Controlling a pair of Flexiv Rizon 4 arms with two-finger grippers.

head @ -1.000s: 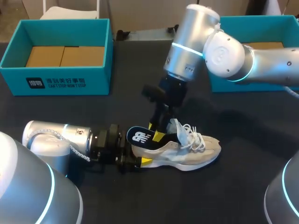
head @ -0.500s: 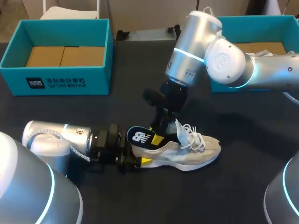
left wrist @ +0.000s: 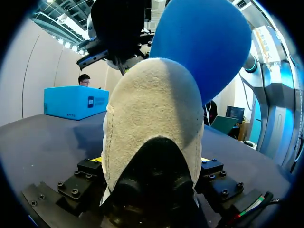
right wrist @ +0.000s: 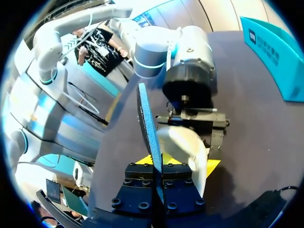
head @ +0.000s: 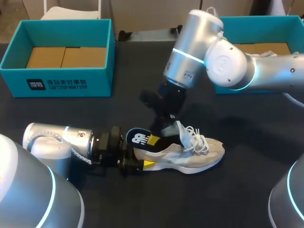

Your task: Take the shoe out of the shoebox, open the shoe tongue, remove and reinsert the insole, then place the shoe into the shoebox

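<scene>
A beige shoe with white laces stands on its sole on the black table, toe to the right. My left gripper comes in flat from the left and is shut on the heel, one yellow tip on each side. The insole, black on top and blue underneath, sticks up out of the heel opening. My right gripper reaches down from above and is shut on the insole's thin edge. In the right wrist view the heel lies just beside its fingers.
A teal shoebox with brown cardboard inside stands at the back left. A second teal shoebox stands at the back right, partly behind my right arm. Bare black table lies in front of and to the right of the shoe.
My right gripper has shut on the insole and shifted slightly left, drawing the insole's heel end a little left. The left arm and the shoe have stayed put.
</scene>
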